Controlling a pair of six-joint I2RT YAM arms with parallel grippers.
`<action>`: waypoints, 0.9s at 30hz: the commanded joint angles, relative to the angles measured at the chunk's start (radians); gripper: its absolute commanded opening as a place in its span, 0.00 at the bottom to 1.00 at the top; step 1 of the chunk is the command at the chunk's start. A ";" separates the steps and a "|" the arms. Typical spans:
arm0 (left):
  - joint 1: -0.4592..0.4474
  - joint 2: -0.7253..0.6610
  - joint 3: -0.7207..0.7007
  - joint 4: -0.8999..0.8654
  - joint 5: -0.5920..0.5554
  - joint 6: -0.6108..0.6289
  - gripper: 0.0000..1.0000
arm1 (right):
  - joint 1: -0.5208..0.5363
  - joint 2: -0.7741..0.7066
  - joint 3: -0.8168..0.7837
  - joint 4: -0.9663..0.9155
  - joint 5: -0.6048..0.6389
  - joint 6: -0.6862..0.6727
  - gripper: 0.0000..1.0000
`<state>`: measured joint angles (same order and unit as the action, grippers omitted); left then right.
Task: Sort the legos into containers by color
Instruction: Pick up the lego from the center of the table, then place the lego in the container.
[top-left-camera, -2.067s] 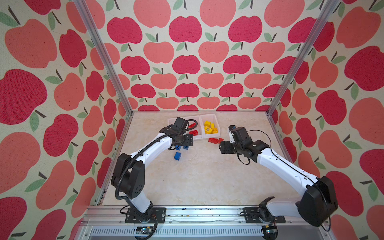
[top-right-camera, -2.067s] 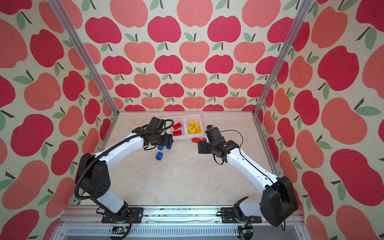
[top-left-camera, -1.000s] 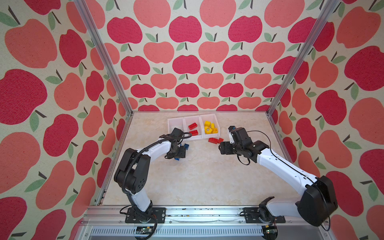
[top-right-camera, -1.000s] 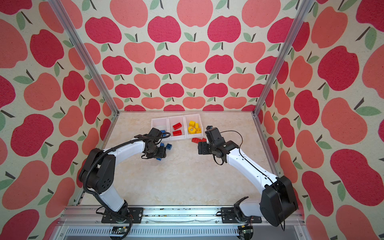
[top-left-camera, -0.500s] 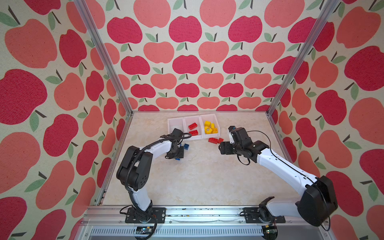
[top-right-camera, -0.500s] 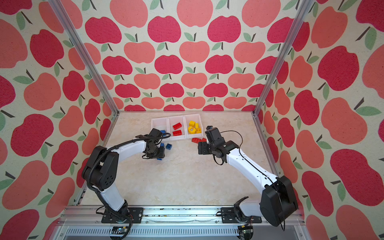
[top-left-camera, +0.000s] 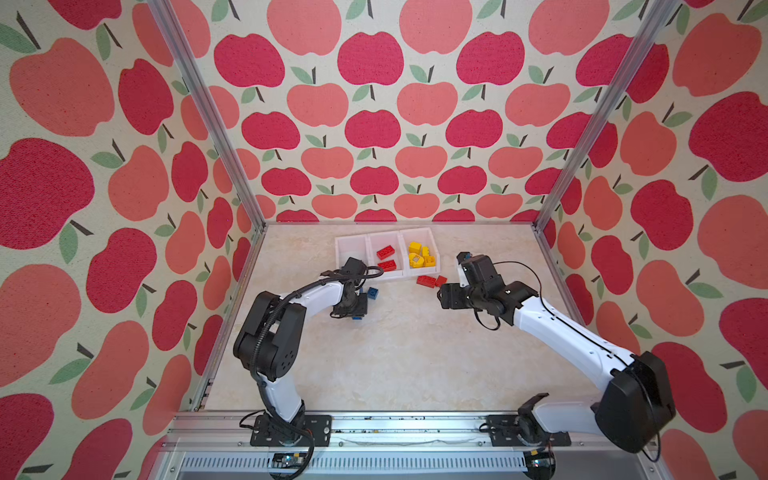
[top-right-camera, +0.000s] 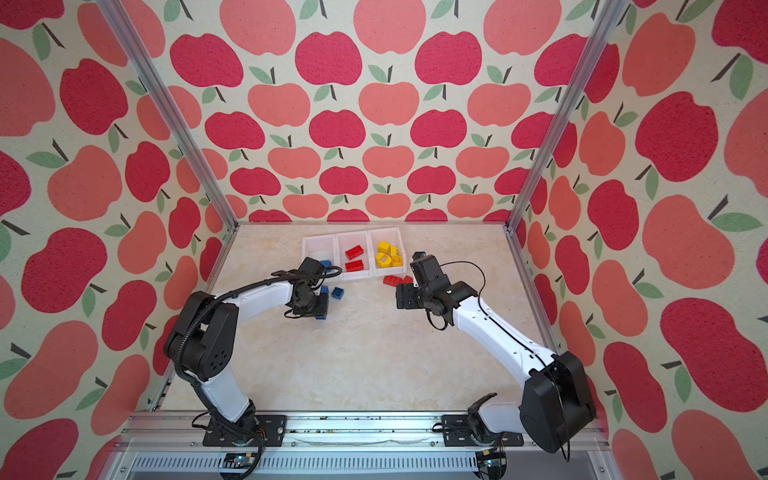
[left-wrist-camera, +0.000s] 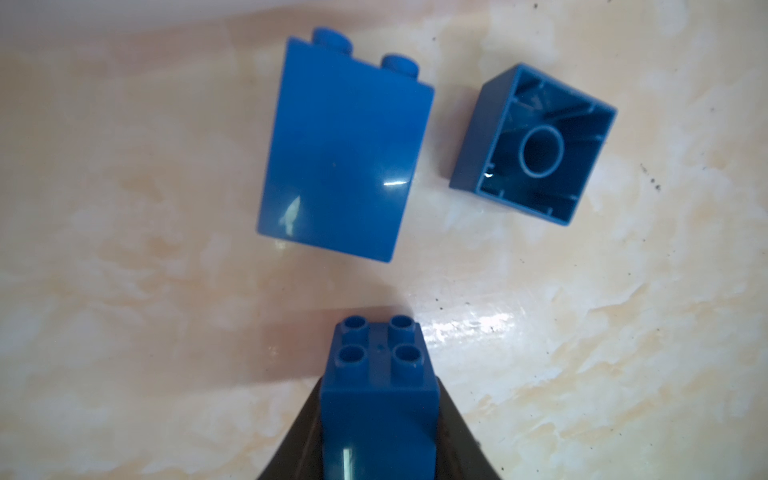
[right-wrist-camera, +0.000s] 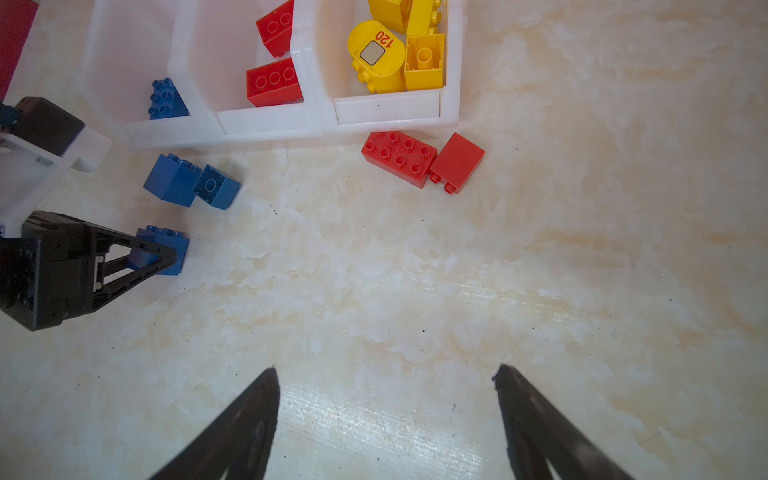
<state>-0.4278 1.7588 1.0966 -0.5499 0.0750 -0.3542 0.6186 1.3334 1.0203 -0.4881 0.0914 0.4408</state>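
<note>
Grasp step: blue brick (left-wrist-camera: 380, 361) clamped in left gripper (left-wrist-camera: 379, 388) (right gripper (right-wrist-camera: 385, 372) apart, idle). Next: lift into left bin (right-wrist-camera: 124, 50).

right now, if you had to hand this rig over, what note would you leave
Left gripper: jaws shut on the held blue brick, low at the table.
Right gripper: jaws open, empty, above the table.
Done: white bins hold one binned blue brick, two binned red bricks and the yellow bricks, one color per bin.
Loose on the table: two loose blue bricks beside the left gripper, two loose red bricks touching in front of the yellow bin.
Left: bin the held blue, then those four.
</note>
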 joint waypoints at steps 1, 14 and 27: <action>-0.014 -0.068 -0.010 -0.033 -0.050 -0.012 0.34 | -0.009 -0.013 -0.013 0.001 -0.002 0.021 0.84; -0.001 -0.161 0.111 -0.010 -0.130 0.015 0.33 | -0.010 -0.022 -0.014 -0.002 0.000 0.024 0.84; 0.105 0.101 0.405 0.050 -0.098 0.085 0.33 | -0.010 -0.036 0.000 -0.021 0.007 0.023 0.84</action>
<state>-0.3416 1.8057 1.4456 -0.5159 -0.0189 -0.3077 0.6186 1.3277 1.0203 -0.4889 0.0917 0.4480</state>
